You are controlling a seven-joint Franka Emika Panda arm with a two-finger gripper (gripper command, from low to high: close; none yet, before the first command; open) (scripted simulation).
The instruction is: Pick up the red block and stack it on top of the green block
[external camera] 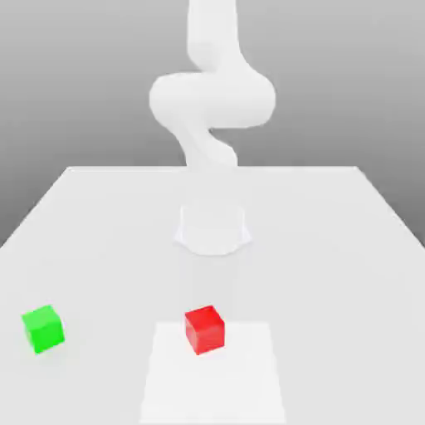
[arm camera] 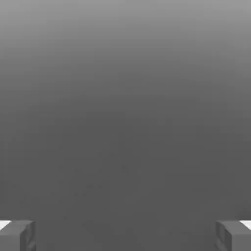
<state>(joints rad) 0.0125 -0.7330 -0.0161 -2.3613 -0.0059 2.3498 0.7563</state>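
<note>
And here we are, with the red block (external camera: 205, 330) sitting on the pale tabletop (external camera: 332, 274), near the middle of the exterior view and down toward the viewer's side! It's turned at an angle, one corner pointing forward, and it sits at the far end of a bright white patch (external camera: 212, 378), maybe a flat sheet, though white on near-white makes that hard to call.

Over to the exterior view's left, well apart from the red one, there's the green block (external camera: 43, 329), also resting on the table, its sides turned at a similar slant. The two blocks are roughly level with each other across the table, each standing on its own, so the stack is still to be made.

Up above, the white arm (external camera: 212, 100) rises out of the top of the exterior view, its rounded joints bulging out against a grey background. A white base (external camera: 212, 232) lines up below it, farther back than the blocks.

Now the hand view: the claw (arm camera: 125, 236) is spread wide, its two tips far apart, with smooth grey between them!
</note>
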